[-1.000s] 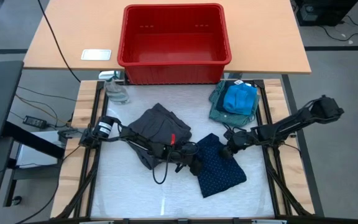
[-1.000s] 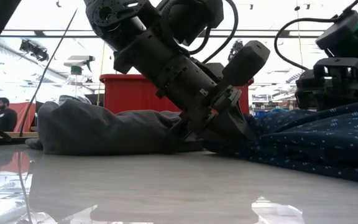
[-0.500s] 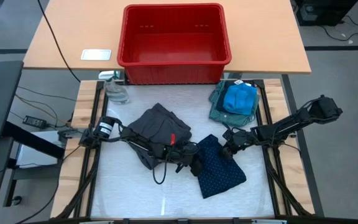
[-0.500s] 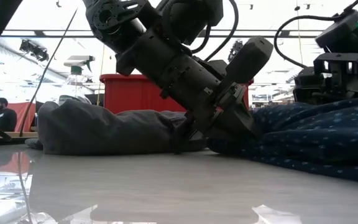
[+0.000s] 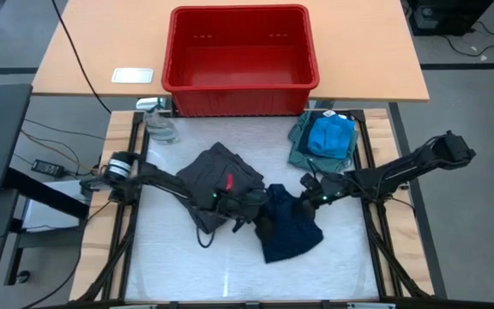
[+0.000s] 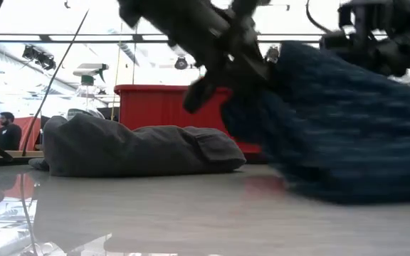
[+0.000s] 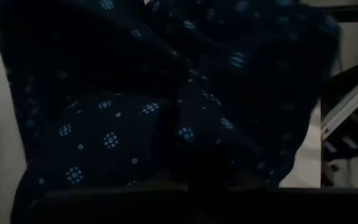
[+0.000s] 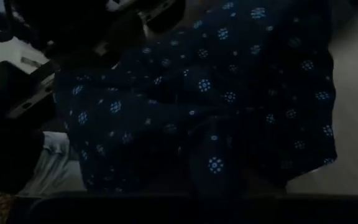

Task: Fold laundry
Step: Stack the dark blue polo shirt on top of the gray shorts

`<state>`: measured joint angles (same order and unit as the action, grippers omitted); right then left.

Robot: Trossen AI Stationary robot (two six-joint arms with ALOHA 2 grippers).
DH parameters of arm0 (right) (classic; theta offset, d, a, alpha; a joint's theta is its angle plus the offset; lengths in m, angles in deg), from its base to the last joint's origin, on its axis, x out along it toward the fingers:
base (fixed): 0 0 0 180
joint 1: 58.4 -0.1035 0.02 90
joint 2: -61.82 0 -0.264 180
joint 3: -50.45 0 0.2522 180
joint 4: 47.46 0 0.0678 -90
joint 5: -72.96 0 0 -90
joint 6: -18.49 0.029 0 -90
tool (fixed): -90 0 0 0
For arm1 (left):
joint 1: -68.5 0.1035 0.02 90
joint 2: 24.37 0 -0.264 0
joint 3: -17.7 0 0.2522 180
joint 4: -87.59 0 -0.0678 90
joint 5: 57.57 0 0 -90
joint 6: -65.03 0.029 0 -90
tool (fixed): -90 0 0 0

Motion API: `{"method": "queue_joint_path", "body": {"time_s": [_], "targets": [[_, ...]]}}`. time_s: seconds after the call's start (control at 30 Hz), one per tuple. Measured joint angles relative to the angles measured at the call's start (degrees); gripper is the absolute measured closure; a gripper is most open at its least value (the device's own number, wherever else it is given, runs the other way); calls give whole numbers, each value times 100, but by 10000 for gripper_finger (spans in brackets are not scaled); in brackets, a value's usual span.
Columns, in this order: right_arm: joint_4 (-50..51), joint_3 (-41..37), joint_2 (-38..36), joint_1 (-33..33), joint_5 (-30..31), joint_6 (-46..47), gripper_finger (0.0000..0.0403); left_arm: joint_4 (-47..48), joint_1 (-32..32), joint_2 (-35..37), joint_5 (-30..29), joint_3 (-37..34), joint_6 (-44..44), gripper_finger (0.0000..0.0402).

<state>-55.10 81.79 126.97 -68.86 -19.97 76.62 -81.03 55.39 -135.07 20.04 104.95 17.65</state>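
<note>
Both grippers, left [image 5: 260, 216] & right [image 5: 310, 194], clamped on opposite edges of navy dotted piece [image 5: 292, 230] mid-bench, lifting it clear — prob to lay on charcoal-grey garment.

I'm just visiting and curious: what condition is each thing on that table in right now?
navy dotted piece: folded, lifted by both grippers
left gripper: shut on it
right gripper: shut on it
charcoal-grey garment: folded, lying flat
bright blue garment: piled on grey-green shirt
red bin: empty
</note>
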Motion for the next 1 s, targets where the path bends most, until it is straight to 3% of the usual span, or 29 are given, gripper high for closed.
{"method": "queue_joint_path", "body": {"time_s": [0.27, 0.37, 0.67, 0.87, 1.0], "targets": [[677, 1352, 264, 493, 6, -1097, 380, 1989, -35, 1492, -89, 7, 131, 393], [743, 1888, 602, 966, -348, -1552, 380, 2555, -35, 1944, -327, 4, -105, 393], [1102, 4216, 2651, 2040, -2007, -2506, 380, 4772, -238, 2793, -851, 9, -1635, 393], [2004, 5886, 4170, 2376, -2457, -2867, 380, 7084, -418, 2989, -964, -2, -3003, 393], [2394, 6567, 4942, 2551, -2408, -2965, 380, 7428, -374, 2987, -1024, -257, -3222, 374]]}}
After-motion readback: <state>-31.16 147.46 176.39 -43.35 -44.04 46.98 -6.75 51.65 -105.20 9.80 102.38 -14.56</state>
